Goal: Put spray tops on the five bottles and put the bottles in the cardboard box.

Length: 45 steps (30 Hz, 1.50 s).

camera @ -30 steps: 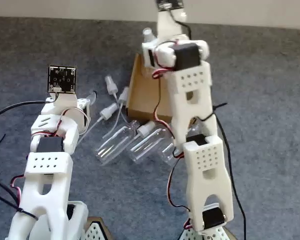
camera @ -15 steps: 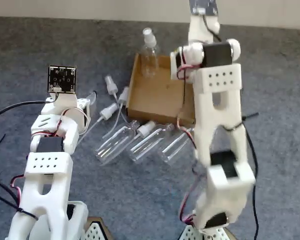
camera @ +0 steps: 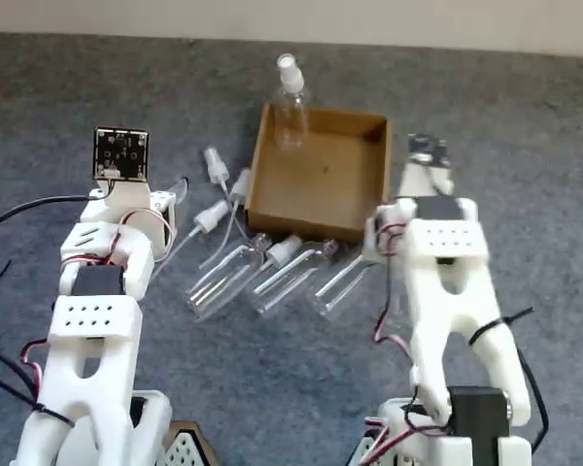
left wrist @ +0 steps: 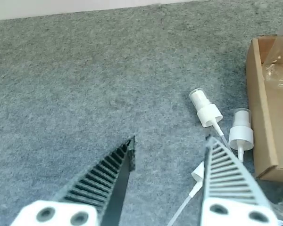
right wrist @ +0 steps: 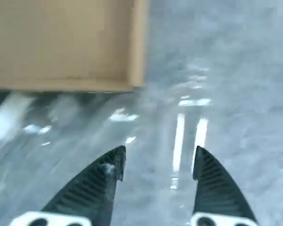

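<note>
Right gripper (right wrist: 159, 149): jaws apart, nothing between them. It hung over the clear bottles just in front of the cardboard box (right wrist: 61, 42).
Left gripper (left wrist: 170, 139): jaws apart and empty, well above the surface (left wrist: 85, 70), beside the loose spray tops.
Loose spray tops: I counted three on the surface on the left arm's side of the box: first top (left wrist: 205, 109), second top (left wrist: 240, 134), third top (left wrist: 196, 173). None was fitted to a bottle.
Boxed bottle (camera: 291, 107): top on, upright at the far left corner of the box. I judged it inside, against the far wall.
Lying bottles: four lay on the surface in front of the box: left bottle (camera: 222, 279), middle bottle (camera: 293, 276), right bottle (camera: 342, 282), and one under the right gripper. A loose white top lay between the left and middle ones. All four looked bare-necked, though I was not certain.
Done: by my reading, one bottle was capped and boxed.
Remaining: I judged that the loose tops needed fitting and every bottle outside the box needed moving in. The task was at an early stage.
</note>
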Tool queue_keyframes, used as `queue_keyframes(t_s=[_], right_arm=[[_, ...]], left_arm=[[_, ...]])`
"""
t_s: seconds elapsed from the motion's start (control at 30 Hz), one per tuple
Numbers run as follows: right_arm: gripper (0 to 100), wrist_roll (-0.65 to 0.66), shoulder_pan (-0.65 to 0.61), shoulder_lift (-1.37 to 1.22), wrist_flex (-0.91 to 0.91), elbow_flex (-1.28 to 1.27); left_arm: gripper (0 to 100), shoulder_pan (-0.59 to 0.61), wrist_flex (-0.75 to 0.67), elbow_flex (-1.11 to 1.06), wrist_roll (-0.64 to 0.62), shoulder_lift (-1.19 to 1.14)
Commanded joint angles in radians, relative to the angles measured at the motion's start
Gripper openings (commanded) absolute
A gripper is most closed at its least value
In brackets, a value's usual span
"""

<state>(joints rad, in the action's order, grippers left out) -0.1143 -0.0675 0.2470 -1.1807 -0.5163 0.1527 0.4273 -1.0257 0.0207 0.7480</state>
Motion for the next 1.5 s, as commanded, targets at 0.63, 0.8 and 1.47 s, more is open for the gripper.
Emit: queue_keyframes(t_s=[0.63, 0.8, 1.47], right_arm=[[0.9, 0.506, 0.386, -0.46, 0.031, 0.366], [0.3, 0.802, 0.481, -0.53, -0.064, 0.562], [10.5, 0.988, 0.529, -0.757, -0.157, 0.835]], left_arm=[[22, -0.044, -0.002, 0.001, -0.005, -0.001], [22, -0.039, 0.012, 0.03, -0.002, -0.035], [19, -0.051, 0.726, 1.319, -0.028, -1.07]])
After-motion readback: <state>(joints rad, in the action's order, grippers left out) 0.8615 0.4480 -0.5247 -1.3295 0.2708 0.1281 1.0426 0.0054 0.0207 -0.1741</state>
